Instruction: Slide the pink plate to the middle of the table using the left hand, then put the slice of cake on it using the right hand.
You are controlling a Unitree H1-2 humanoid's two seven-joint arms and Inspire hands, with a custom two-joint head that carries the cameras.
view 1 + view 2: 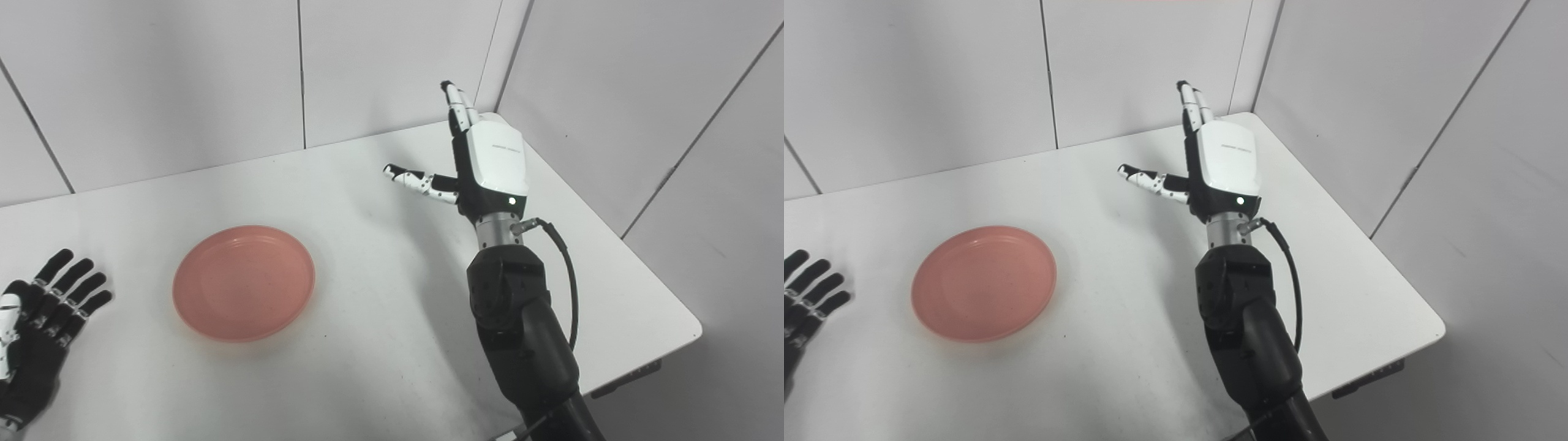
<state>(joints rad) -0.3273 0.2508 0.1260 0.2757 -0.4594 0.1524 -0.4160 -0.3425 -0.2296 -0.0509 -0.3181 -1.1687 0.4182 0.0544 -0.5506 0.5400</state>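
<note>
The pink plate (244,282) lies flat on the white table (380,343), left of the table's centre and well apart from both hands; it is empty, and its place suggests either that the slide to the middle is unfinished or that it stopped a little short. The left hand (38,321) rests low at the table's left edge, palm up, its dark fingers (72,277) straight and slightly fanned, holding nothing and not touching the plate; it seems parked there so as to leave the plate free, though it is also the side from which a push toward the centre would have to start. The right hand (484,165) is raised above the far right part of the table, its white back toward the cameras, fingers extended and pressed close together pointing up and away, the thumb (419,181) stuck out to the left; it grips nothing, a posture that reads as ready to reach rather than carrying. No slice of cake shows in either view; it may lie hidden behind the right hand and forearm or outside the frame, and I cannot tell which; so the 2nd step has not yet been done, and the plate's bare surface is there to receive it.
</note>
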